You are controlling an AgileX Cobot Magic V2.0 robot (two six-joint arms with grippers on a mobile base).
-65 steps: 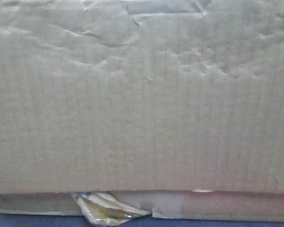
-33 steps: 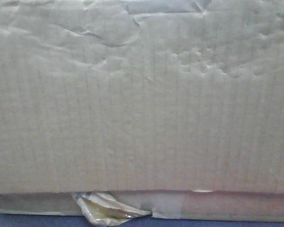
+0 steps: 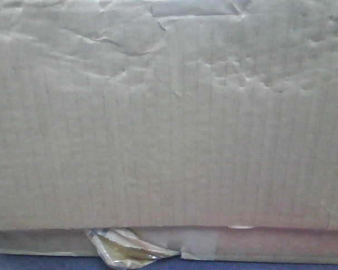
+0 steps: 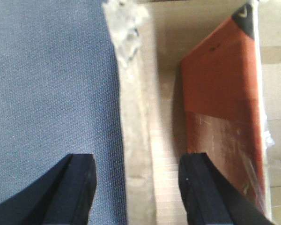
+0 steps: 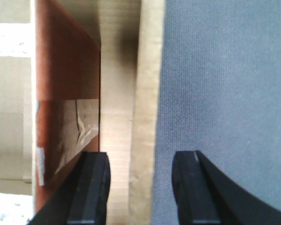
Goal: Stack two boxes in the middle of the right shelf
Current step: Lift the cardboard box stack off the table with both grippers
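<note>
The large box [image 3: 169, 124] fills the front view with its creased brown face. It rests on the flatter box [image 3: 270, 244], whose yellowish tape [image 3: 121, 247] peels at the front. My left gripper [image 4: 138, 187] is open, with one finger on each side of an upright cardboard wall [image 4: 136, 140] and not touching it. My right gripper [image 5: 140, 187] is open in the same way around another cardboard wall [image 5: 145, 117]. I cannot tell which box these walls belong to. The right shelf is out of view.
A blue cloth surface [image 4: 51, 84] lies outside the walls and also shows in the right wrist view [image 5: 225, 93]. A red-brown flat item [image 4: 220, 93] stands inside the box and also shows in the right wrist view [image 5: 68, 75].
</note>
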